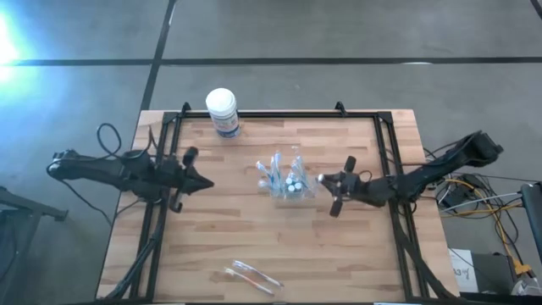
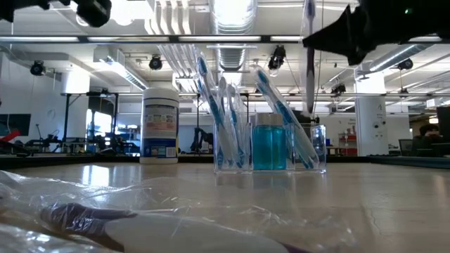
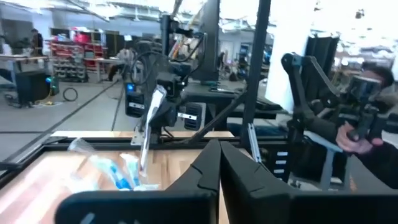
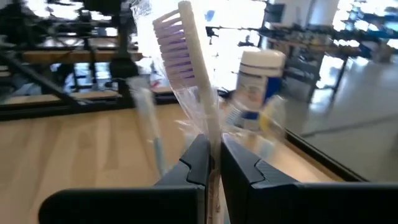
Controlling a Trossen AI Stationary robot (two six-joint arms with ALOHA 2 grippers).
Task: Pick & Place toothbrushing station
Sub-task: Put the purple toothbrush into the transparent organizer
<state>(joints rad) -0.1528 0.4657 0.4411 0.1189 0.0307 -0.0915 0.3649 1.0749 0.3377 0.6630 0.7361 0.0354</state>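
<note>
The toothbrushing station [image 1: 286,180] stands near the middle of the bench [image 1: 254,246], slightly nearer the far edge than the near one. It is a clear plastic holder, and in the high view its long axis runs roughly left to right across the bench. In the low view it stands upright, with several blue-and-white toothbrushes [image 2: 223,116] leaning in it, heads up, and small capped bottles of blue liquid in the middle.

The right gripper [image 1: 326,180] is just beside the right end of the station, its arm reaching in from the right edge of the bench. Its fingers [image 4: 198,163] are nearly closed on the handle of a white toothbrush with purple bristles [image 4: 184,59]. This brush stands upright, bristle head at the top, with clear wrapping clinging to its stem.

The left gripper [image 1: 203,182] is above the left part of the bench, well apart from the station and pointing toward it. Its fingers [image 3: 208,167] are pressed together with nothing between them.

A white round tub with a blue label [image 1: 222,112] stands at the far edge, left of centre. Two toothbrushes in clear wrappers lie near the near edge.
</note>
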